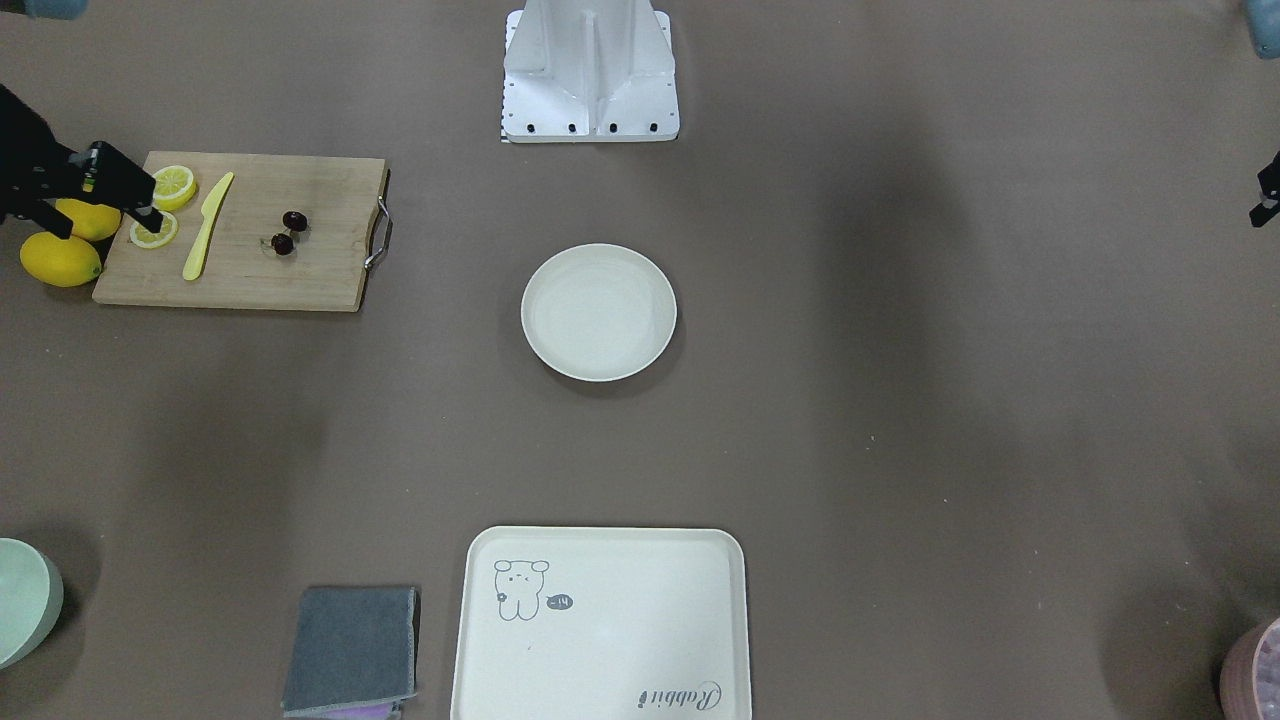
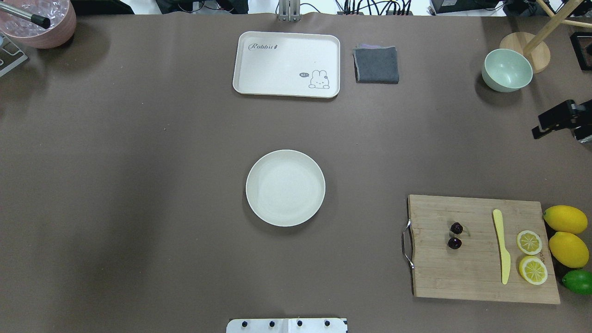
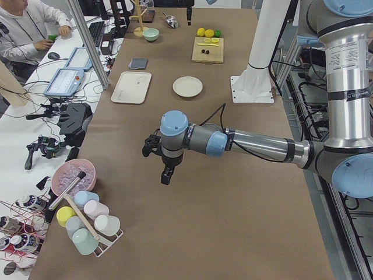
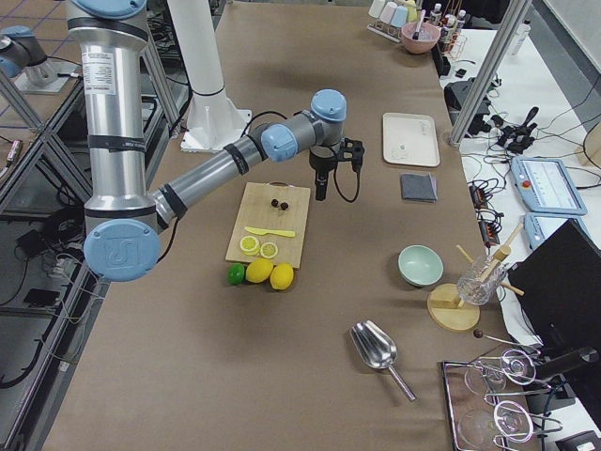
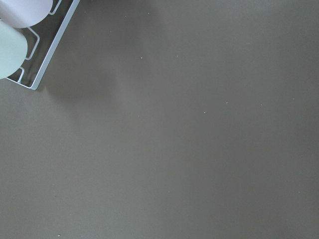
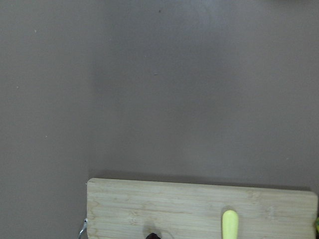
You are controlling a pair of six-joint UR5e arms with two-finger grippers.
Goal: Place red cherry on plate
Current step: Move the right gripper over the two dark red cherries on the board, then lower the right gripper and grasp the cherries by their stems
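The red cherry (image 2: 455, 235), a pair of small dark maroon fruits, lies on a wooden cutting board (image 2: 481, 277) at the table's right. It also shows in the front view (image 1: 289, 232), and only its top edge (image 6: 153, 235) in the right wrist view. The round cream plate (image 2: 285, 188) stands empty mid-table, well left of the board. My right gripper (image 1: 105, 225) hovers open beyond the board's long side, holding nothing; one finger (image 2: 555, 121) shows at the overhead view's right edge. My left gripper (image 3: 166, 175) hangs over bare table far from both, and it is open.
The board also holds a yellow knife (image 2: 502, 245) and two lemon slices (image 2: 529, 242). Whole lemons (image 2: 566, 219) and a lime (image 2: 578, 281) lie beside it. A rectangular tray (image 2: 286, 41), grey cloth (image 2: 376, 64), green bowl (image 2: 507, 69) and pink bowl (image 2: 39, 23) line the far edge.
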